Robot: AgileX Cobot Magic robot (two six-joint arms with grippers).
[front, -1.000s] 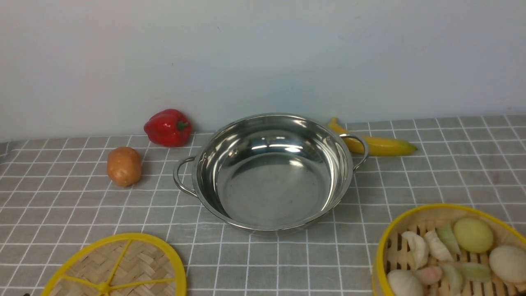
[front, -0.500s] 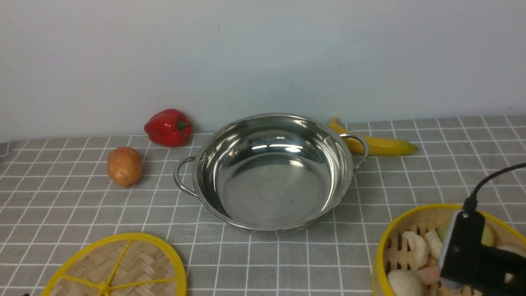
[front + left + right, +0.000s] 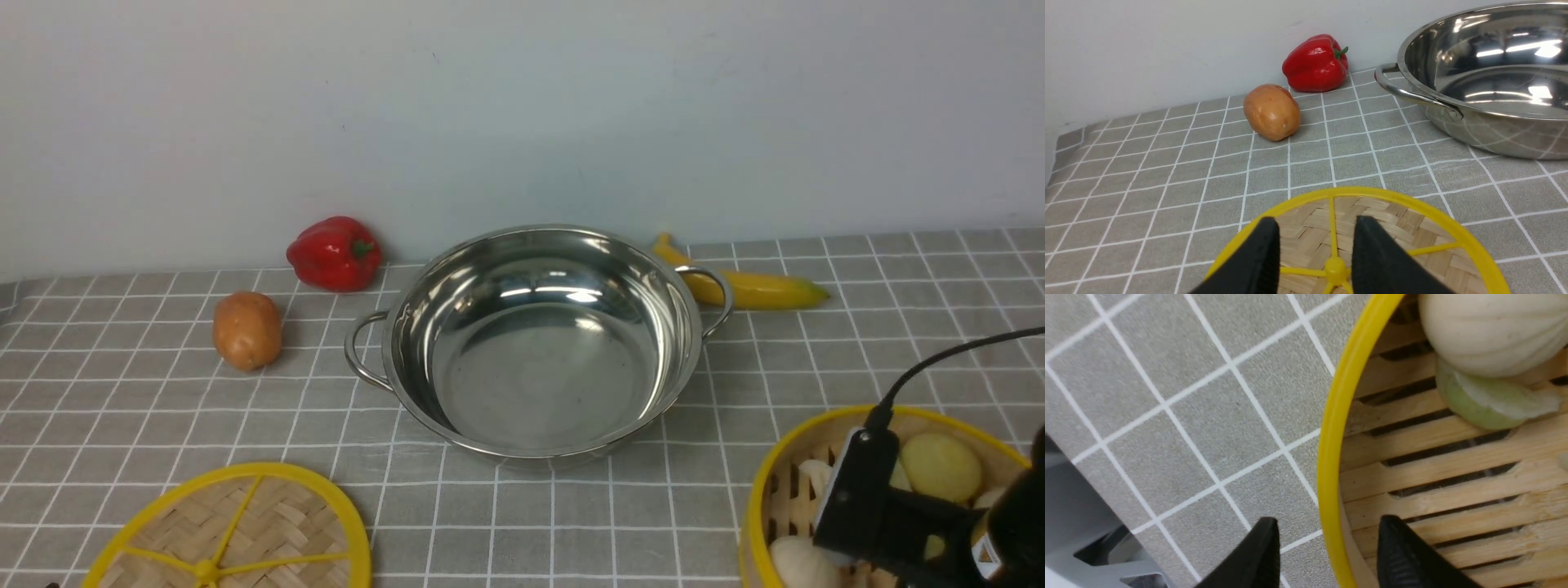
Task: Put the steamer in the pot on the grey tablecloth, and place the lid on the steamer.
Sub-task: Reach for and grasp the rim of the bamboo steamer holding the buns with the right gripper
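In the front view, we saw the pot (image 3: 539, 384) sitting empty at the centre of the frame on the grey tablecloth (image 3: 122, 408). A red pepper (image 3: 333, 253) and a potato (image 3: 246, 330) sat to its left, and a banana (image 3: 759, 287) lay behind its right handle. The lid (image 3: 269, 523) lay flat at the lower left edge, cut off by the frame. The steamer (image 3: 763, 498) stood in the lower right corner, well apart from the pot, with pale buns inside. The right arm (image 3: 890, 514) covered part of it.

In the left wrist view, the left gripper (image 3: 1317, 220) was held nearly level, well above the table. Its two black fingers stood apart with a clear gap, the lid's yellow hub and some spokes showing between them, and they pinched nothing.

In the right wrist view, the right gripper (image 3: 1331, 522) had its jaws spread wide, straddling the steamer's yellow rim. One finger was over the cloth outside, the other over the slatted floor inside. We could not tell whether either touched the rim. A white bun (image 3: 1490, 330) and a green dumpling (image 3: 1486, 404) lay on the slats further in.
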